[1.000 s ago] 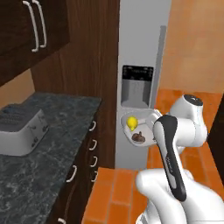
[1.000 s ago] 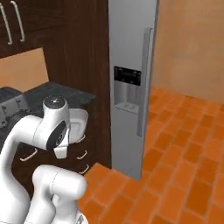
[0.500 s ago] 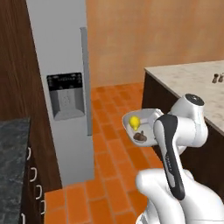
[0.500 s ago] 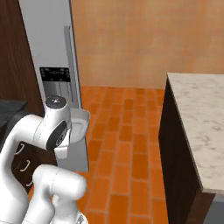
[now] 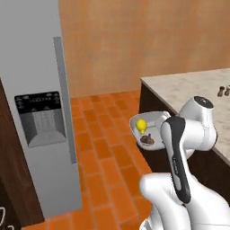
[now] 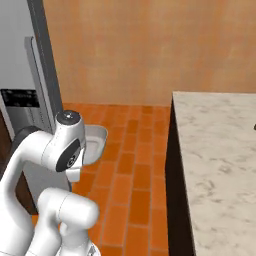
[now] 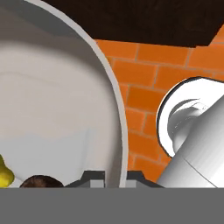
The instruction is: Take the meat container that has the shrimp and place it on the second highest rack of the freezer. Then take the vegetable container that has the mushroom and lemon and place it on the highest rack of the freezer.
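My gripper (image 7: 114,176) is shut on the rim of the vegetable container (image 7: 52,100), a shallow light-grey tray. I hold it level in front of the arm, above the brick floor. In the tray (image 5: 155,118) lie the yellow lemon (image 5: 141,125) and the dark-brown mushroom (image 5: 147,139). From the right base view the tray (image 6: 96,140) pokes out behind the arm's wrist. The freezer (image 5: 33,81) stands at the left with its door open, but both racks are hidden. The meat container with the shrimp is out of view.
The freezer has a dark dispenser panel (image 5: 39,117) and a long grey handle (image 5: 65,99). A marble-topped island (image 6: 220,150) with dark sides fills the right, small dark items (image 5: 223,91) on it. Orange brick floor (image 5: 103,152) lies between freezer and island.
The whole picture has swung: the base turned right, so the freezer slid left and the island came into view. The tray stays in my shut gripper.
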Controlling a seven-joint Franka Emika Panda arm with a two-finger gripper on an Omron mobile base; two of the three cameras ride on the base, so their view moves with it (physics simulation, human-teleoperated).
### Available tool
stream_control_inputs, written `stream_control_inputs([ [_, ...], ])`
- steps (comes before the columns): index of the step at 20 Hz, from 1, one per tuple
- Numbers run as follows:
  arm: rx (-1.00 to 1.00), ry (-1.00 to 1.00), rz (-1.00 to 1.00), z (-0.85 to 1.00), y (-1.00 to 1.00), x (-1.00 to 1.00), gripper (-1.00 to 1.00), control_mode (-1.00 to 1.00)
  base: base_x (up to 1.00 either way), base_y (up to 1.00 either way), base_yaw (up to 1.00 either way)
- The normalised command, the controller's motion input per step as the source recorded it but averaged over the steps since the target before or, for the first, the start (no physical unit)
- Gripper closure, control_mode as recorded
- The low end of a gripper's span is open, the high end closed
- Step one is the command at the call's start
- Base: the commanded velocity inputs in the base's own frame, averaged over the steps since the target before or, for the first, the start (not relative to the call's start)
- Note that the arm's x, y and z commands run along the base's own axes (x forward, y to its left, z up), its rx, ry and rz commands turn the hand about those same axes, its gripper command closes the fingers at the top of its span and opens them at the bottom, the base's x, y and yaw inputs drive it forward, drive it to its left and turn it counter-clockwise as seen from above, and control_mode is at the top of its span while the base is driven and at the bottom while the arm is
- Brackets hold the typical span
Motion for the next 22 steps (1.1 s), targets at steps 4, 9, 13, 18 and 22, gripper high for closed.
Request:
stream_control_inputs([
  [4,0.0,0.0,0.0,0.0,0.0,0.0,1.0,1.0,1.0,-0.46,0.13],
  [9,0.0,0.0,0.0,0.0,0.0,0.0,1.0,1.0,1.0,-0.33,0.2],
  [13,0.0,0.0,0.0,0.0,0.0,0.0,1.0,1.0,0.92,-0.45,0.34],
  [18,0.0,0.0,0.0,0.0,0.0,0.0,1.0,1.0,0.97,-0.47,0.32],
  [22,0.0,0.0,0.0,0.0,0.0,0.0,1.0,1.0,1.0,-0.42,0.28],
])
